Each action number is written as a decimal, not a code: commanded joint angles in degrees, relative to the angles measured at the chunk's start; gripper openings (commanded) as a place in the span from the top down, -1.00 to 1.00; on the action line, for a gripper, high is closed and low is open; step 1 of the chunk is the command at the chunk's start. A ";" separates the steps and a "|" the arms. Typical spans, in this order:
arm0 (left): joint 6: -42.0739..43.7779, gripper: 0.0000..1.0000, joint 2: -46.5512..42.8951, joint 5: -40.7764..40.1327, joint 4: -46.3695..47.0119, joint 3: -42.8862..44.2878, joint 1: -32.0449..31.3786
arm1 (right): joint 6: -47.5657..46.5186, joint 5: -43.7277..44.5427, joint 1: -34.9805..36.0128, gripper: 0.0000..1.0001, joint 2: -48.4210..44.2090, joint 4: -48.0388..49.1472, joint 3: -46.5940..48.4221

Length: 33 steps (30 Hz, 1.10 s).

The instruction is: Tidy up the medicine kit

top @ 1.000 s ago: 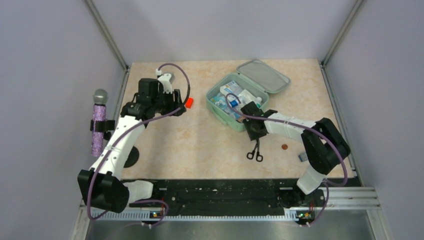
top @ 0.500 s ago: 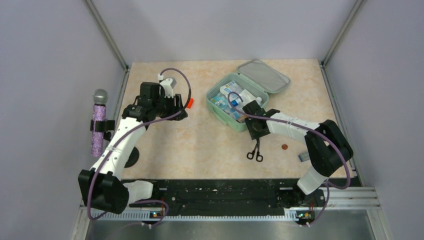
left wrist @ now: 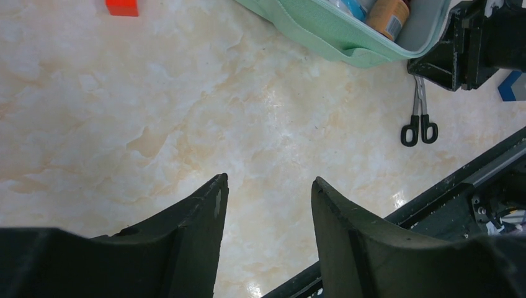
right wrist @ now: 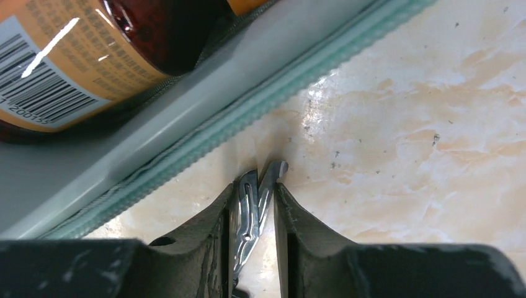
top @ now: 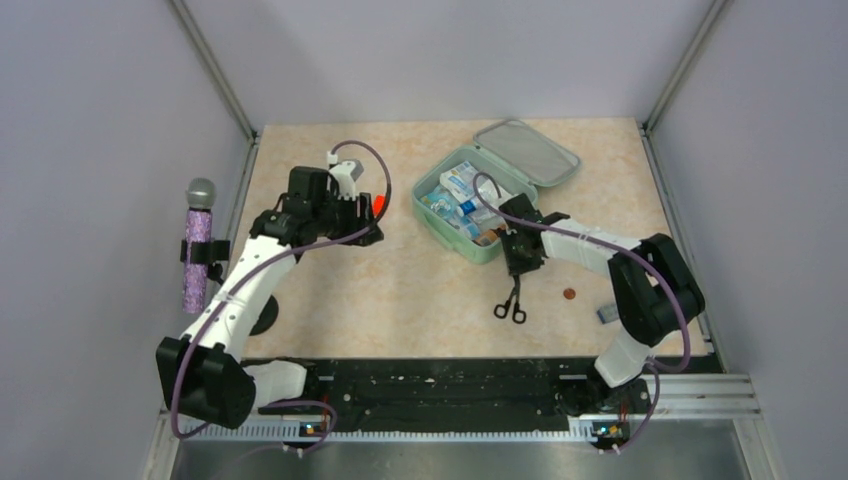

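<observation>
The open mint-green medicine kit (top: 482, 253) sits at the back right, holding boxes and an amber bottle (right wrist: 74, 56); its rim also shows in the right wrist view (right wrist: 205, 124). Black-handled scissors (top: 511, 303) lie on the table just in front of the kit. My right gripper (top: 522, 264) is closing on the scissors' metal blades (right wrist: 257, 198), low at the table beside the kit's front wall. My left gripper (top: 366, 228) is open and empty above bare table (left wrist: 268, 180). A small red block (top: 378, 204) lies just beyond it.
A copper coin (top: 568, 293) and a small blue packet (top: 605, 314) lie right of the scissors. A purple microphone (top: 195, 250) is clamped at the left wall. The kit's lid (top: 527, 150) lies open toward the back. The black front rail (top: 440, 385) runs along the near edge.
My right gripper has barely moved beside the kit's front wall, over the scissors' blades. My left gripper has moved slightly right and nearer. The scissors have stayed on the table.
</observation>
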 commanded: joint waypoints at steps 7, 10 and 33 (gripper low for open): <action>2.11 -0.12 -0.37 -0.25 3.09 0.19 -10.78 | 1.35 -6.13 -5.65 0.83 -1.16 1.13 -6.25; 3.75 -0.12 1.59 -0.05 3.73 0.74 -14.68 | 1.60 -11.04 -9.04 0.94 -3.95 2.64 -9.22; 1.52 -0.16 31.87 8.89 21.39 15.11 -39.80 | 8.31 -20.99 -22.92 1.00 -17.54 11.66 -22.83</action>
